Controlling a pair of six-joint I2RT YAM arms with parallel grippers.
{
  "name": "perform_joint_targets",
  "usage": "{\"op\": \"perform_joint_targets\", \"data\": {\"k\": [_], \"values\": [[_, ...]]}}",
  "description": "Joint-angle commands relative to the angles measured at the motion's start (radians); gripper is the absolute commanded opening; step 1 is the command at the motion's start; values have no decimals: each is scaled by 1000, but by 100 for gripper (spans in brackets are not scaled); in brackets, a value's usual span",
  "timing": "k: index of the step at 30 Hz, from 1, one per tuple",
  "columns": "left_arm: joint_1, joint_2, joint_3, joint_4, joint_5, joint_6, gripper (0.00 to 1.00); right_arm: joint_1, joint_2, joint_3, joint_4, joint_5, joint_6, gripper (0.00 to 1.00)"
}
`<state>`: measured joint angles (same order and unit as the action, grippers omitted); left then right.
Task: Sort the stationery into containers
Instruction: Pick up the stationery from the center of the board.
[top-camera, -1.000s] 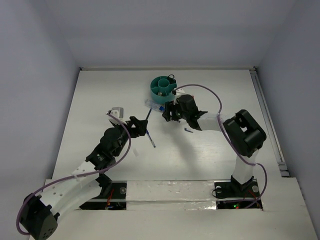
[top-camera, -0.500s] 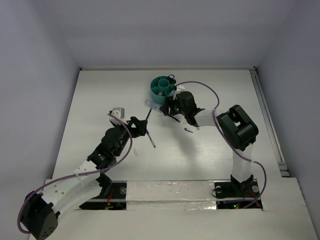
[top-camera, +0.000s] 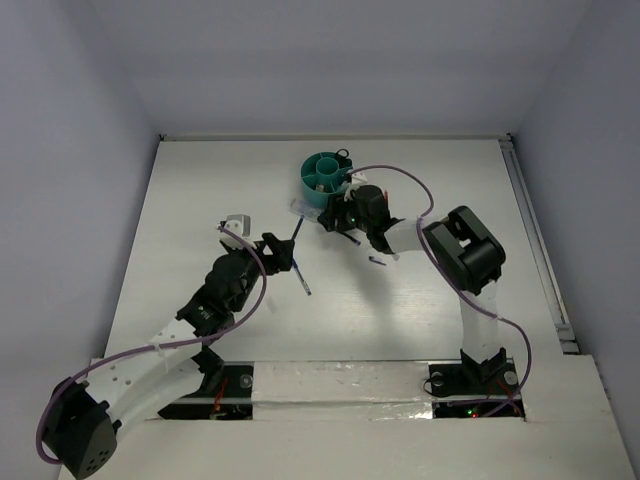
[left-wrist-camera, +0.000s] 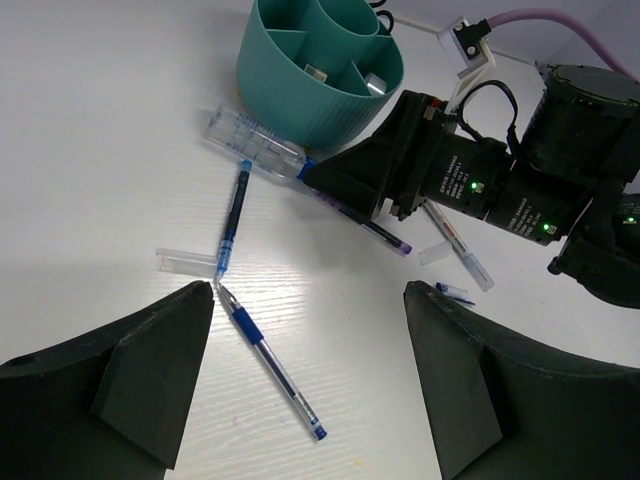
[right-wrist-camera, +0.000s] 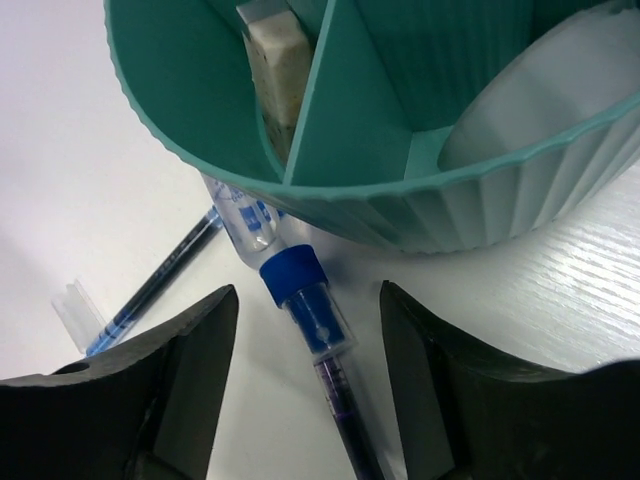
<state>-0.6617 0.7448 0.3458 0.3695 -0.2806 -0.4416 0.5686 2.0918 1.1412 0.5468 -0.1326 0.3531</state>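
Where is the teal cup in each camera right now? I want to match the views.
Top external: teal cup at the table's far centre.
Left wrist: the cup is at top centre, cut off by the top edge.
Right wrist: the cup fills the upper frame, very close.
Shared landmark: the clear bottle with a blue collar lying at the cup's base, seen in all three views.

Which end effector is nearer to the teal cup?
Right. The right end effector sits beside the near wall of the teal cup; the left end effector hovers farther off, over loose pens.
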Motion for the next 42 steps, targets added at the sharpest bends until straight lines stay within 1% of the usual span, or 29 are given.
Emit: {"op": "perform_joint_targets", "data": {"k": [1, 2, 3, 9, 13, 16, 19, 20, 22, 23, 24, 26, 35, 38, 41, 42], "values": [[-6, 10, 2, 46, -15, 15, 74, -6, 27, 25, 113, -1, 24, 63], [-6, 16, 4, 46, -17, 17, 75, -6, 30, 26, 119, -2, 26, 58], [-6, 18, 5, 43, -19, 17, 74, -6, 34, 26, 125, -4, 32, 57], [-6, 4, -2, 43, -28, 18, 75, -6, 68, 25, 166, -22, 58, 56], [-6, 14, 2, 42, -31, 17, 75, -6, 63, 22, 177, -38, 72, 56], [-6, 25, 9, 40, -29, 15, 75, -6, 63, 23, 185, -45, 72, 52], [-6, 22, 9, 36, -32, 15, 75, -6, 68, 23, 188, -50, 73, 46], [-6, 15, 7, 36, -32, 15, 75, -6, 68, 22, 186, -50, 73, 42], [-6, 4, 1, 37, -35, 15, 75, -6, 59, 20, 183, -50, 67, 37], [-6, -4, -1, 37, -37, 14, 75, -6, 53, 12, 183, -48, 66, 33], [-6, -7, -4, 37, -38, 14, 75, -6, 48, 8, 185, -48, 63, 32], [-6, -5, -1, 37, -38, 14, 75, -6, 31, -3, 191, -50, 63, 25], [-6, -1, 1, 37, -35, 11, 75, -6, -52, -43, 202, -65, 55, 13], [-6, 1, 1, 34, -37, 11, 75, -6, -84, -47, 183, -94, 53, 11], [-6, -18, -2, 32, -40, 7, 75, -6, -121, -49, 148, -114, 55, 8], [-6, -22, -5, 35, -42, 7, 75, -6, -130, -41, 92, -113, 50, 7]]}}
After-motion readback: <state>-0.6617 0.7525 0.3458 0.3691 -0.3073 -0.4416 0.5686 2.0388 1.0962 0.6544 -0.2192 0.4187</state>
